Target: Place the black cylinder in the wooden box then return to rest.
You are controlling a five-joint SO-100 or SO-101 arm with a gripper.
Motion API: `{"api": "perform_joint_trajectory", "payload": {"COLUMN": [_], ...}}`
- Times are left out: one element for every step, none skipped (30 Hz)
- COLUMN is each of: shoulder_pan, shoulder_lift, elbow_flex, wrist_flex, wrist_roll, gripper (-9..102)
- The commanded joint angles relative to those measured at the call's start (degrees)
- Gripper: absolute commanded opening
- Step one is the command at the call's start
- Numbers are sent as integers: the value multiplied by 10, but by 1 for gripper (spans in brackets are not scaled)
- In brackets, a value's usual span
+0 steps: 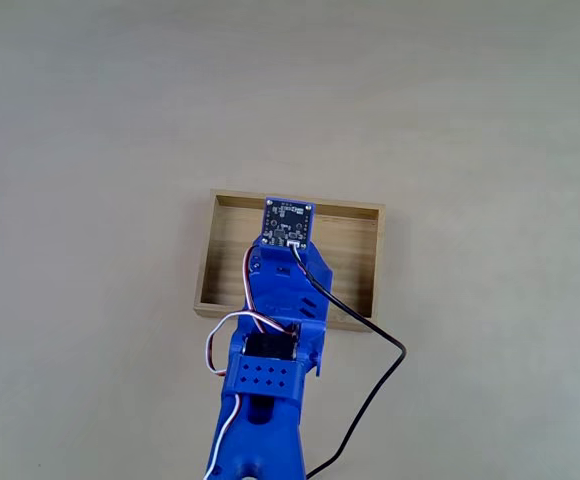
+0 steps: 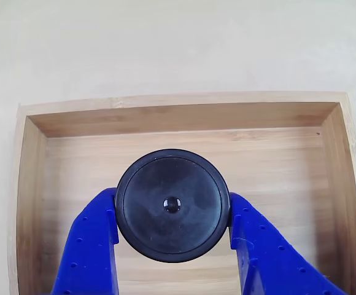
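Small matte black cylinder with dimpled round top [image 2: 169, 204]: clamped upright between both blue fingers of the tool [image 2: 169, 215], poised over the grained floor of the shallow light-wood rectangular box [image 2: 184, 117] on the pale worktop [image 1: 90, 150]. Transport to box judged done. Outstanding: release inside, withdrawal of blue arm [image 1: 270, 390] to rest.

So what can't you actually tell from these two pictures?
- Whether the cylinder rests on the box floor or hangs above it: the other view looks straight down, and the cylinder's own top hides its underside.
- The box's near wall: cut off by the bottom edge of the other view.
- The cylinder and gripper in the fixed view: the blue arm covers them.
- Part of the box floor in the fixed view: under the arm.
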Motion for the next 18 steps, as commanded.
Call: {"api": "perform_joint_trajectory", "payload": {"shoulder_pan": [4,4,4,4,4,4,4,4,4,4,4,5,5,5,5,5,5,5], "shoulder_lift": [-8,-7,-6,-4,-4,-3,-2,-1,-1,-1,0,0,0,1,1,2,3,4], "elbow_flex": [-71,-73,-75,-76,-76,-76,-75,-75,-75,-75,-75,-75,-76,-76,-76,-76,-76,-77], "wrist_flex": [4,4,4,4,4,4,4,6,10,14,17,18,22,25,26,26,26,26], "wrist_roll": [-7,-9,-12,-14,-17,-20,-21,-23,-25,-28,-28,-28,-30,-31,-31,-31,-31,-32], "gripper": [19,19,19,19,19,19,19,19,19,19,19,19,19,19,19,19,19,19]}}
